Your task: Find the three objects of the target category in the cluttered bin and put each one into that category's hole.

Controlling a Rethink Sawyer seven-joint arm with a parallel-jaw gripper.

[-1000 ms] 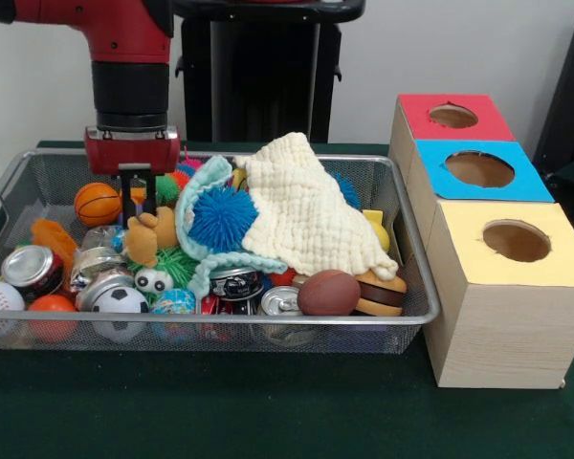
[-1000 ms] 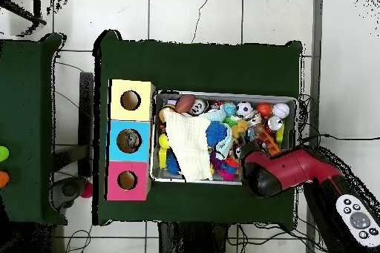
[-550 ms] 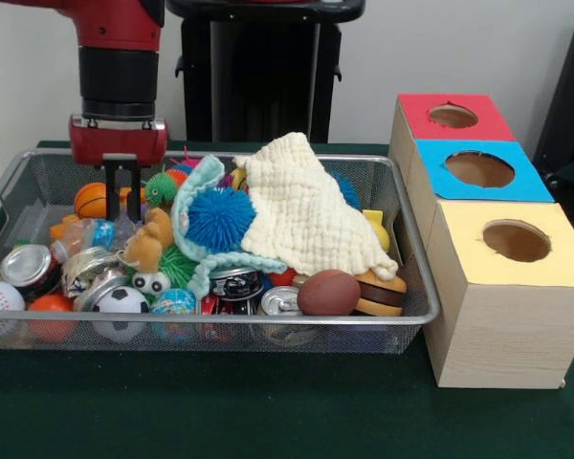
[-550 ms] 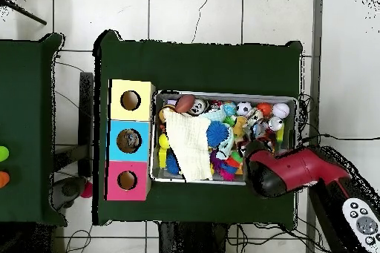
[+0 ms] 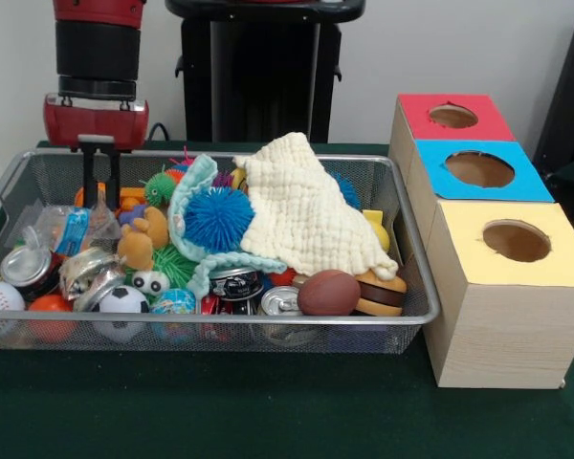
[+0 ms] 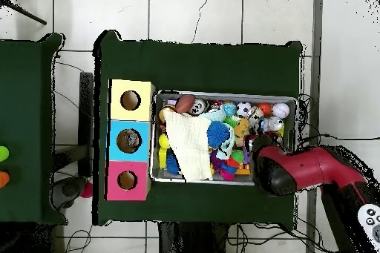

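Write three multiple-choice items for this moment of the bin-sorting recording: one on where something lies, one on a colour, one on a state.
1. Where in the front view is the brown toy football?
A. at the bin's near rim, beside the toy burger
B. inside the yellow box
C. on the green table outside the bin

2. What colour is the top of the middle box of the three boxes?
A. red
B. blue
C. yellow

3. How does the cream cloth lie?
A. folded flat on the table
B. hanging from the gripper
C. draped loosely over the toys in the wire bin

Answers: 1 A, the football rests against the burger just behind the front rim. 2 B, blue sits between the red and yellow tops. 3 C, the cloth spreads across the pile, apart from the gripper, which stands at the bin's other end.
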